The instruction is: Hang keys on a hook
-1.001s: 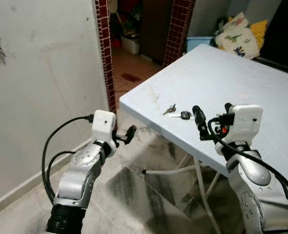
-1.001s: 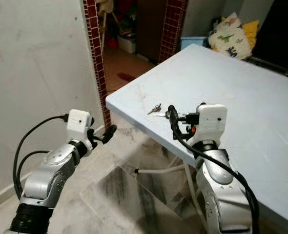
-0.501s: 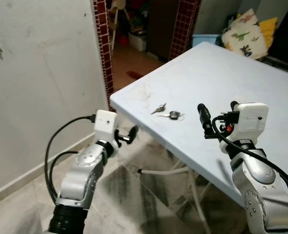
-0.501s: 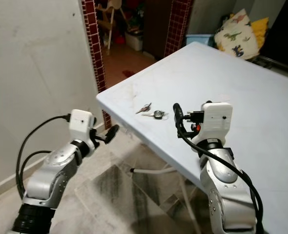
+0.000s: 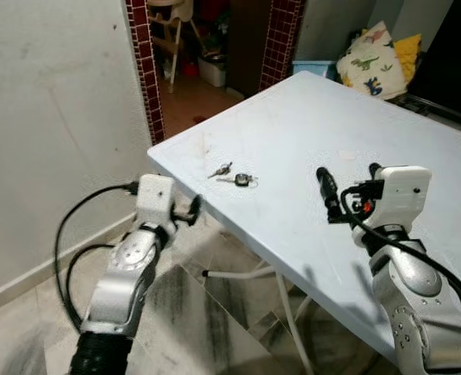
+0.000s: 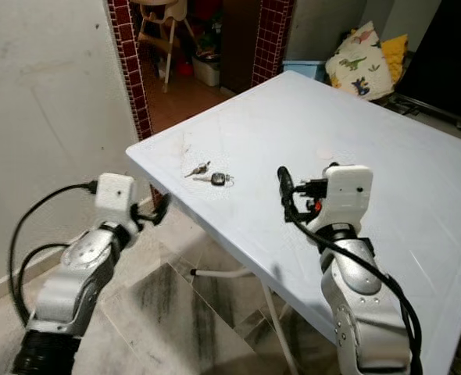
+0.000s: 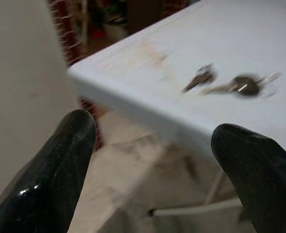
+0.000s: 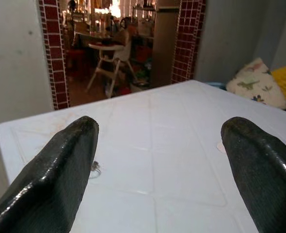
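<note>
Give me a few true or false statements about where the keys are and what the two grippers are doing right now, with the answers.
1. The keys lie on the white table, near its corner. True.
2. The right gripper holds the keys. False: it hovers open above the table, apart from the keys, holding nothing.
3. The left gripper is open. True: its fingers stand wide apart, with the keys lying beyond them.
4. The left gripper rests on the tabletop. False: it is off the table's corner, over the floor.
5. A dinosaur-print pillow lies past the table's far end. True.

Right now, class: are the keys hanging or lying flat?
Lying flat: the keys rest on the white table, untouched.
</note>
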`<state>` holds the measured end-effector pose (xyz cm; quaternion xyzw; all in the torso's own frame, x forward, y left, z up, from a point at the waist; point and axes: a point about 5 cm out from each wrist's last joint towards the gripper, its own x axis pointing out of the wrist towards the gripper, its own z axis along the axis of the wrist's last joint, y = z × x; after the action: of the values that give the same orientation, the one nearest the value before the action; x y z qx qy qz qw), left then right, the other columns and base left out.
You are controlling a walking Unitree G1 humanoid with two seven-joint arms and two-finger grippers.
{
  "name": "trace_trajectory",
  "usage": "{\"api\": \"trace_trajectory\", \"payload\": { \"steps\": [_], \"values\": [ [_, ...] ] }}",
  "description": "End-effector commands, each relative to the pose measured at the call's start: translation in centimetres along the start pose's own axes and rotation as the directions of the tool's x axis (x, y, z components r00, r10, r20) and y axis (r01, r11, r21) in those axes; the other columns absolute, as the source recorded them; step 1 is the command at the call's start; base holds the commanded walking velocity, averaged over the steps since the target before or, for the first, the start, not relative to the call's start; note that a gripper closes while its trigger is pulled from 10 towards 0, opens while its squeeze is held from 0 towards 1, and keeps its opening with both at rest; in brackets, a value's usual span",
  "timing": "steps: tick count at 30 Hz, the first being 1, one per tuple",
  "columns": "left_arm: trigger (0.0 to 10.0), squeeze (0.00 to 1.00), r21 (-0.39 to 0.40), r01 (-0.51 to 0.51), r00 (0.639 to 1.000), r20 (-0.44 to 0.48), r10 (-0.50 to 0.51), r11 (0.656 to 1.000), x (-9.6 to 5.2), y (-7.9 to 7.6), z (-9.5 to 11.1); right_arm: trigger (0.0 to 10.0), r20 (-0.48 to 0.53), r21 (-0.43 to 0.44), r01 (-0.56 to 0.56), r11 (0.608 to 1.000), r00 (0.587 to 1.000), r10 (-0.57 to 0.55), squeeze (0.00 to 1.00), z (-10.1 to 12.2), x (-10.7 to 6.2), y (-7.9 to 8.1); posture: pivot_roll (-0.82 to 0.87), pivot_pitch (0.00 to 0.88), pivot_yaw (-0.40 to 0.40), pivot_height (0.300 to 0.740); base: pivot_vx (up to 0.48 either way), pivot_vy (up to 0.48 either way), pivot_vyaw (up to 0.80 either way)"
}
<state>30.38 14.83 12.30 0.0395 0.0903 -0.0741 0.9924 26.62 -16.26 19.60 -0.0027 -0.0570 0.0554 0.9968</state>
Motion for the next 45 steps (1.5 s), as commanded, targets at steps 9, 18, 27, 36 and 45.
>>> {"api": "trace_trajectory", "payload": {
  "steps": [9, 18, 27, 36, 45],
  "values": [
    [10.0, 0.00, 0.001, -0.012, 0.999, -0.050, 0.012, 1.000, -1.3, 0.3, -2.0, 10.0, 0.043, -0.009, -0.044, 0.999, 0.998, 0.044, 0.00, 0.5, 2.7, 0.8, 0.06, 0.060, -0.058, 0.740, 0.000, 0.000, 0.00],
    [10.0, 0.00, -0.010, -0.001, 0.999, -0.034, 0.001, 1.000, -1.5, -0.2, -1.7, 10.0, 0.052, -0.005, -0.114, 0.993, 0.992, 0.114, 0.00, 0.1, 4.1, 2.9, 0.07, 0.064, -0.068, 0.740, 0.000, 0.000, 0.29],
    [10.0, 0.00, -0.018, 0.032, 0.999, -0.033, -0.033, 0.999, -1.5, -0.7, -1.6, 10.0, 0.050, 0.004, -0.088, 0.996, 0.995, 0.088, 0.00, -0.3, 3.8, 2.6, 0.06, 0.067, -0.061, 0.740, 0.000, 0.000, 0.60],
    [10.0, 0.00, -0.039, 0.075, 0.997, -0.029, -0.076, 0.996, -1.4, -1.3, -1.4, 10.0, 0.062, -0.004, -0.018, 1.000, 0.998, 0.018, 0.00, -0.1, 3.4, 1.6, 0.06, 0.065, -0.061, 0.740, 0.000, 0.000, 0.00],
    [10.0, 0.00, -0.046, 0.107, 0.994, -0.018, -0.108, 0.993, -1.5, -1.6, -1.4, 10.0, 0.010, -0.013, -0.005, 1.000, 1.000, 0.005, 0.00, -1.1, 1.8, 1.3, 0.06, 0.060, -0.063, 0.740, 0.000, 0.000, 0.00]
  ]
}}
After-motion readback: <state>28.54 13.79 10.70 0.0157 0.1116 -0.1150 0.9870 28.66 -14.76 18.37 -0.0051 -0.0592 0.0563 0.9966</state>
